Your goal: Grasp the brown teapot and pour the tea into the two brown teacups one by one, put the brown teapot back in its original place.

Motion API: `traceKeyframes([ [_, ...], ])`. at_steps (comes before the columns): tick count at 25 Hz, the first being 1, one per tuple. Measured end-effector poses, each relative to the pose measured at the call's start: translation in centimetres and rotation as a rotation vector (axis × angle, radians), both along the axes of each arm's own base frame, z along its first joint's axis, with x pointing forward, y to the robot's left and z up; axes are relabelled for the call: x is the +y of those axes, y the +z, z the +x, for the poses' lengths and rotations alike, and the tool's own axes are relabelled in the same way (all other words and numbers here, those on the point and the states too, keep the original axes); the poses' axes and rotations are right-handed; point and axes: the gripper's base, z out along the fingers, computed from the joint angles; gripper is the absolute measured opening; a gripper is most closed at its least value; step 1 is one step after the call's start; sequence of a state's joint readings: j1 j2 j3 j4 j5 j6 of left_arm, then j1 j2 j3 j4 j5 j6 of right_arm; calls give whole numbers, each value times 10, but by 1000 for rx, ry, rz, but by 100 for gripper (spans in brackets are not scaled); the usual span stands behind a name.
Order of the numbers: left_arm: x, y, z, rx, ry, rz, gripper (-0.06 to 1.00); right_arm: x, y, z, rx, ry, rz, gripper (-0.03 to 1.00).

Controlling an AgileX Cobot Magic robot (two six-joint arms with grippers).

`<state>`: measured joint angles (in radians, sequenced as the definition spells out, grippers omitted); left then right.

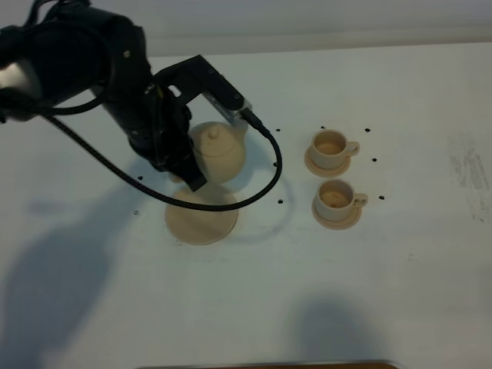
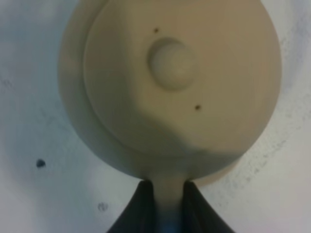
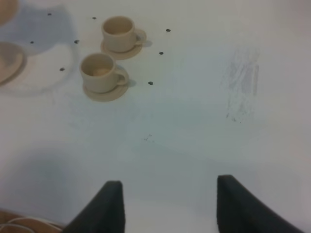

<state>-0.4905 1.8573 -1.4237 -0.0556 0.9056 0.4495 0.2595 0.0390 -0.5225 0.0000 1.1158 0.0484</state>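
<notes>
White tabletop (image 1: 384, 269), nothing fancy. The left gripper (image 2: 168, 188) is clamped on the loop handle of the brown teapot (image 1: 221, 150), which is held up just past the big saucer's (image 1: 201, 221) far edge. The far teacup (image 1: 330, 146) and near teacup (image 1: 336, 197) sit well right of that saucer. The right gripper (image 3: 170, 194) is spread wide.

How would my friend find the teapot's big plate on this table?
Look at the left side of the white table, where a black arm holds the brown teapot. In front of it lies the big plate, flat, round and tan. It is bare and wider than the two small saucers on the right, which carry teacups.
</notes>
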Motion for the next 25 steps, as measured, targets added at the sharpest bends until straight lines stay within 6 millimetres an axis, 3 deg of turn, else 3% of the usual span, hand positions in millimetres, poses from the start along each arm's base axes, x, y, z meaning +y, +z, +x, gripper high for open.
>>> traceKeyframes([
  [5,-12,-1,17,-29,-79,11,8,0,0,0,0,0,0,44],
  [14,-32,19,45,-115,-214,10,8,0,0,0,0,0,1,44],
  [25,-54,-5,71,-149,-351,71,8,0,0,0,0,0,0,44],
])
